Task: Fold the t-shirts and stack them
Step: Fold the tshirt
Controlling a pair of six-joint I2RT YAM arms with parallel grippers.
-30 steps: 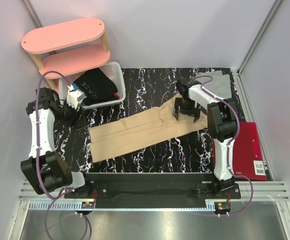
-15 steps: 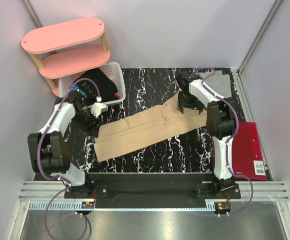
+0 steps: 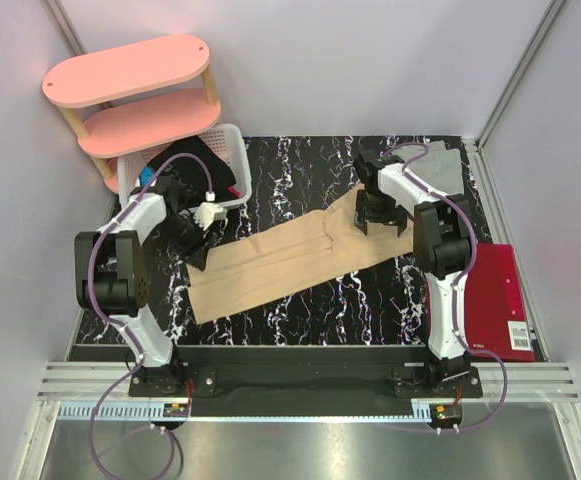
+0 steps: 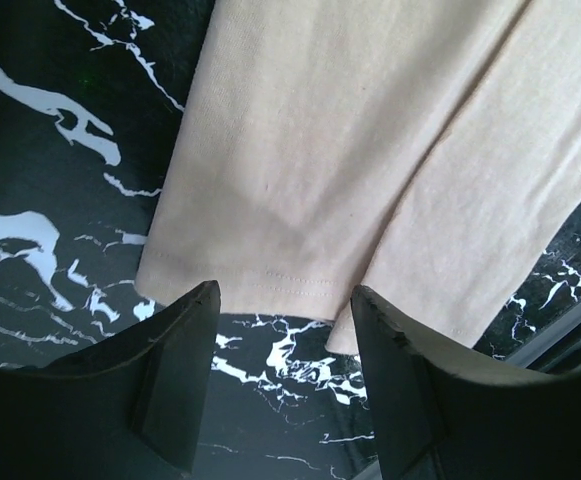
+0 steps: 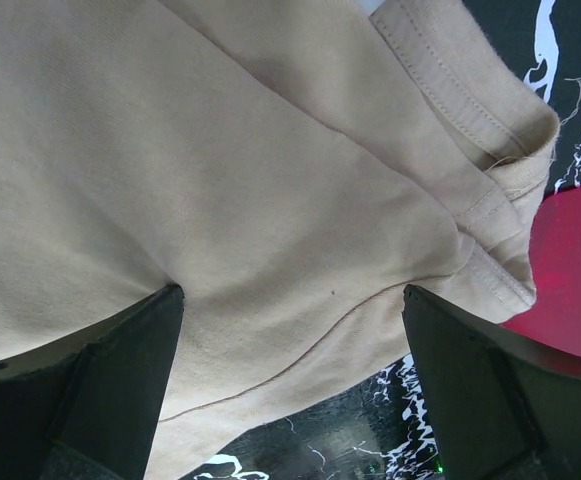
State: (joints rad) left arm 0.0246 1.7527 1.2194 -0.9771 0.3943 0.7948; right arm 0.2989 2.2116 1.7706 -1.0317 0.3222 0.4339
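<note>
The tan-beige t-shirt (image 3: pixel 290 258) lies folded into a long strip slanting across the black marble table (image 3: pixel 300 170). My left gripper (image 3: pixel 198 250) is open and empty, just off the strip's left end. In the left wrist view it (image 4: pixel 285 300) hangs over the stitched hem (image 4: pixel 290 275). My right gripper (image 3: pixel 380 214) is open over the strip's right end. In the right wrist view it (image 5: pixel 292 295) straddles the tan cloth (image 5: pixel 270 180) near the collar (image 5: pixel 470 95). The light grey t-shirt (image 3: pixel 435 165) lies flat at the back right.
A white basket (image 3: pixel 232 145) holding dark cloth stands at the back left, beside a pink two-tier shelf (image 3: pixel 130 70). A red folder (image 3: pixel 495 300) lies on the table at its right edge and also shows in the right wrist view (image 5: pixel 570 270). Walls close in on three sides.
My left arm moved down and slightly right to the shirt's left end. My right gripper shifted slightly back along the shirt's right end. The strip's left end sits slightly further right.
</note>
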